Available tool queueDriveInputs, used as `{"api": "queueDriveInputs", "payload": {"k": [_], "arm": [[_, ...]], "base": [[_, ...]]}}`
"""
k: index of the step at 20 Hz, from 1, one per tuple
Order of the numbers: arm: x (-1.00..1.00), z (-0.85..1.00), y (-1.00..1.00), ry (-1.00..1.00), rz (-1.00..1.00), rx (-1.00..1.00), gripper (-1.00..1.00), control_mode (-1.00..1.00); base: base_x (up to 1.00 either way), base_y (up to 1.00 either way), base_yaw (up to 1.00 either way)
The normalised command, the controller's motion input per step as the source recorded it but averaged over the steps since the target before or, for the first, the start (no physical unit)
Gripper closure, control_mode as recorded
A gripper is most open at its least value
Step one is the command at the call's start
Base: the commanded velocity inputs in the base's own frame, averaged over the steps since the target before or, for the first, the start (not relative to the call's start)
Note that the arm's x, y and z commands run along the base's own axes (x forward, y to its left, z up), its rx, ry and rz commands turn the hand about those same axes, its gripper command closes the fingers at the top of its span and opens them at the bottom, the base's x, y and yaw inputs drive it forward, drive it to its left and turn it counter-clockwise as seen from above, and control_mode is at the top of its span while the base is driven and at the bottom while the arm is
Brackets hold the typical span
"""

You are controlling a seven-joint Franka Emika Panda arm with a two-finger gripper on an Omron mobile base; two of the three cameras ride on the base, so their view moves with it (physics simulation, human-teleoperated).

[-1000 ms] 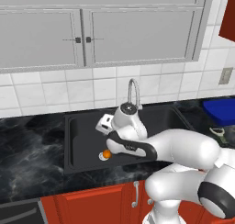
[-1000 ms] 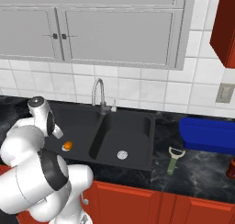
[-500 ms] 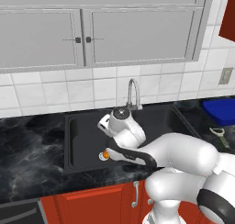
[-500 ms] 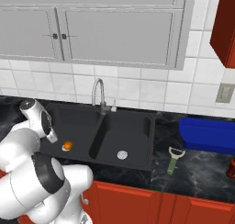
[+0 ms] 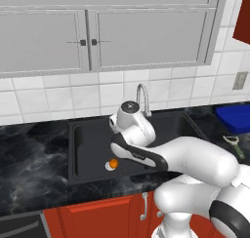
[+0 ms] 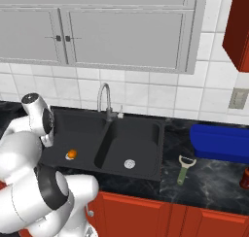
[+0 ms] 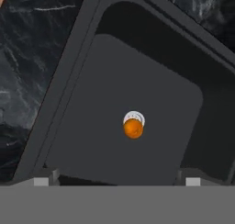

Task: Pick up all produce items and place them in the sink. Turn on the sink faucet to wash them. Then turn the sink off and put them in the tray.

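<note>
The produce item, a small round orange fruit (image 7: 133, 129), lies on the silver drain in the left basin of the black sink (image 7: 69, 94). It also shows in the left base view as the orange fruit (image 5: 113, 163) and in the right base view (image 6: 71, 154). My gripper (image 7: 117, 182) hangs open above that basin with nothing between its fingertips (image 7: 41, 181), clear of the fruit. The silver gooseneck sink faucet (image 6: 103, 98) stands behind the divider of the sink (image 6: 146, 148). The blue tray (image 6: 219, 143) rests on the counter at the right.
A green-handled peeler (image 6: 184, 167) lies on the dark marble counter between sink and tray. The right basin has its own drain (image 6: 129, 163). My arm (image 5: 146, 149) reaches over the sink's left basin. Grey wall cabinets (image 5: 97, 37) hang above.
My hand has drawn up and slightly left above the left basin. The orange fruit has stayed on the drain, and the jaws have stayed open.
</note>
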Motion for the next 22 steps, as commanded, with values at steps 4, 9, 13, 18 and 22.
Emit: {"api": "queueDriveInputs", "payload": {"k": [4, 9, 13, 18, 22], "arm": [[-0.12, 0.07, 0.0, 0.07, -0.54, 0.15, -1.0, -1.0], [-0.19, 0.15, 0.0, 0.06, -0.53, 0.22, -1.0, -1.0], [-0.15, 0.02, 0.0, 0.03, -0.52, 0.19, -1.0, -1.0], [-0.06, 0.0, 0.0, 0.0, -0.51, 0.19, -1.0, -1.0], [-0.03, 0.0, -0.01, 0.01, -0.46, 0.22, -1.0, -1.0]], "base": [[0.0, 0.0, 0.0], [0.0, 0.0, 0.0], [0.0, 0.0, 0.0], [0.0, 0.0, 0.0], [0.0, 0.0, 0.0]]}}
